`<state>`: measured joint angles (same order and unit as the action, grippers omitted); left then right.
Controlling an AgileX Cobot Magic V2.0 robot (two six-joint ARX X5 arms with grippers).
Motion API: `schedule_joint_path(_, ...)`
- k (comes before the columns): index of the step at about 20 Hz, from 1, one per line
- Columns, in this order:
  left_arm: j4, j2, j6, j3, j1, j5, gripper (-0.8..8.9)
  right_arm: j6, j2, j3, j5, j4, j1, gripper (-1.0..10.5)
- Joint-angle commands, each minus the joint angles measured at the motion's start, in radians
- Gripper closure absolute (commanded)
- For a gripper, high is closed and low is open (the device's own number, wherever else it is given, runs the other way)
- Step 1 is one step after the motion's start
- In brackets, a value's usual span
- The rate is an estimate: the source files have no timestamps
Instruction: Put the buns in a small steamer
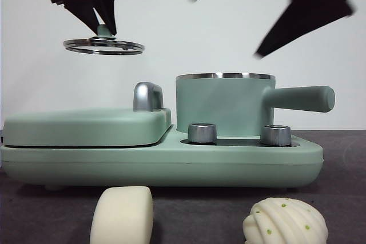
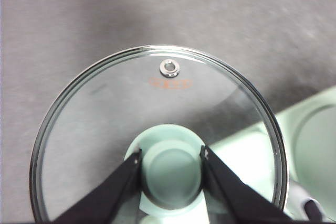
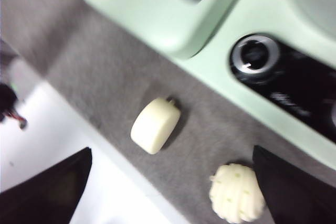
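Grey table holds both buns point(image 1: 122, 214) outside the lidless small steamer point(image 1: 224, 104); left pincer point(image 1: 104, 27) grips its lid point(image 1: 103, 46), right pincer point(image 3: 173, 182) spread.

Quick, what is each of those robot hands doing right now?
Left gripper: closed on the glass lid by its knob, held in the air.
Right gripper: open, empty, above the buns.

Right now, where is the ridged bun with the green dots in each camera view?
Front view: the ridged bun sits on the grey mat at the bottom right, in front of the cooker base.
Left wrist view: not in it; the glass lid held by the left gripper shows.
Right wrist view: low and right of centre, beside the right gripper's jaw.
Shared landmark: the smooth bun lying next to it.
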<state>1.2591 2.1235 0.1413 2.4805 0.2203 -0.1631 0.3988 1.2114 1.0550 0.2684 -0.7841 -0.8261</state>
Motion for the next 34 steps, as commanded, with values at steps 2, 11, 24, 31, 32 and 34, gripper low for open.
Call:
schedule_joint_path(2,-0.020,-0.003,-0.003,0.040,-0.023,-0.008,7.58,0.047,0.175,0.080,-0.045,0.006,-0.129,4.6)
schedule_joint_path(11,-0.018,-0.003,-0.003,0.039,-0.070,-0.008,7.58,0.046,0.500,0.135,-0.109,0.060,-0.265,4.6)
schedule_joint_path(24,-0.018,-0.003,-0.003,0.039,-0.077,-0.009,7.58,0.036,0.579,0.135,-0.120,0.102,-0.266,8.2)
schedule_joint_path(31,-0.017,-0.003,-0.004,0.039,-0.083,-0.009,7.58,0.000,0.575,0.360,-0.086,-0.124,-0.203,8.2)
schedule_joint_path(32,-0.017,-0.003,-0.004,0.039,-0.084,-0.009,7.58,-0.012,0.575,0.420,-0.084,-0.183,-0.181,8.2)
schedule_joint_path(34,-0.017,-0.003,-0.004,0.039,-0.084,-0.009,7.58,-0.061,0.575,0.565,-0.085,-0.310,-0.123,8.2)
